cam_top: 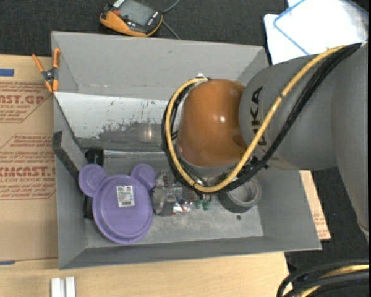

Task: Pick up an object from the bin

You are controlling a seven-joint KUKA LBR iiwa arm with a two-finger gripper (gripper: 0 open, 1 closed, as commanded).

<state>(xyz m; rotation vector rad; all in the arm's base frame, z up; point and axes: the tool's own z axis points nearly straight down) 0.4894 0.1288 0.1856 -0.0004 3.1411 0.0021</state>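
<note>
My gripper (pixel 170 198) sits low over the bin floor near the middle, mostly covered by the arm's orange dome. Right beside it on the left lies a flat purple lid (pixel 114 218) shaped like a mouse head with two round ears and a white label in its middle. The gripper's body stands at the lid's right edge; whether it touches the lid I cannot tell. A grey tape roll (pixel 246 196) lies on the floor to the gripper's right, partly under the arm.
A long black bar (pixel 67 158) leans along the bin's left wall, with a dark round piece (pixel 93 156) by its upper end, just behind the purple lid. The arm covers the bin's right half. Bare floor shows along the front wall.
</note>
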